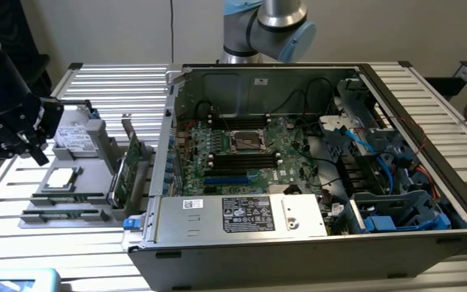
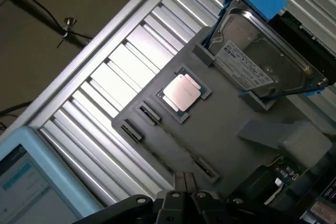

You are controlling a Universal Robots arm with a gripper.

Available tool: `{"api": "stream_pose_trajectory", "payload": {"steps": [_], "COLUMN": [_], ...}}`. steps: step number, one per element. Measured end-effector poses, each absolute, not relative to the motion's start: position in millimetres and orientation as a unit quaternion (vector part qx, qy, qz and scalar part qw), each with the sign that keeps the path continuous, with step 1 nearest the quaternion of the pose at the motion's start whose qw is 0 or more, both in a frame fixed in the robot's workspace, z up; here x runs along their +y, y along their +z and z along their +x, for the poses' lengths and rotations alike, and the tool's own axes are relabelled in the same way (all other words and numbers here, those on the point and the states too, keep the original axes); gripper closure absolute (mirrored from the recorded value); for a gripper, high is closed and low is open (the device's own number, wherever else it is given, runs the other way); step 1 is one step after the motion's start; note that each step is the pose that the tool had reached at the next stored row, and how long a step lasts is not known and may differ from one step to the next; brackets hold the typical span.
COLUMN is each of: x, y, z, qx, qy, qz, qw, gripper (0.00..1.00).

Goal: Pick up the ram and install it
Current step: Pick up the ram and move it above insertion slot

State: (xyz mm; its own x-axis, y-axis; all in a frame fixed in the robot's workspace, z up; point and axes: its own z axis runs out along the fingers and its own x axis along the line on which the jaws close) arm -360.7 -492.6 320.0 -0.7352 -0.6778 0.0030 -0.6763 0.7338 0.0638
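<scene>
Over the grey moulded-plastic parts tray (image 2: 220, 148), on the slatted aluminium table (image 1: 112, 79): the arm's black two-finger gripper (image 2: 184, 179), pressed together, pinching nothing. Beneath it in the wrist view, the flat silver square processor chip (image 2: 181, 92) and the silver metal hard drive in its blue plastic bracket (image 2: 262, 61). Standing on edge in a groove along the tray's near side, toward the exterior view's left of the open grey steel computer case (image 1: 160, 258): the ram (image 1: 67, 197), a long, narrow green circuit-board stick, untouched and apart from the gripper. Possibly a second such strip just beside it; hard to tell.

Much room for trouble, judging from here. Lowered shut like this, likely to land on the stick's thin top edge rather than around it, pushing it askew in the groove or scraping the chips. Closed off-centre or near one end, apt to tilt the stick on lifting and lose it. Also close by: the wider green expansion card with a metal bracket (image 1: 122, 173), upright on the tray's case side, easy to clip or to mistake for the target. Well apart, inside the case, the black plastic memory slots (image 1: 242, 159) near loose black and blue cables (image 1: 355, 141); a tilted or reversed stick, pressed down there, at risk of jamming against the slot or bending.
</scene>
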Motion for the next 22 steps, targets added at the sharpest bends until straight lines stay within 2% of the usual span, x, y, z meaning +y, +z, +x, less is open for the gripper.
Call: {"api": "stream_pose_trajectory", "payload": {"steps": [22], "x": [-492.6], "y": [317.8], "z": [-360.7], "qx": [-0.840], "qy": [-0.026], "qz": [0.542], "qw": [0.019], "gripper": [0.89]}}
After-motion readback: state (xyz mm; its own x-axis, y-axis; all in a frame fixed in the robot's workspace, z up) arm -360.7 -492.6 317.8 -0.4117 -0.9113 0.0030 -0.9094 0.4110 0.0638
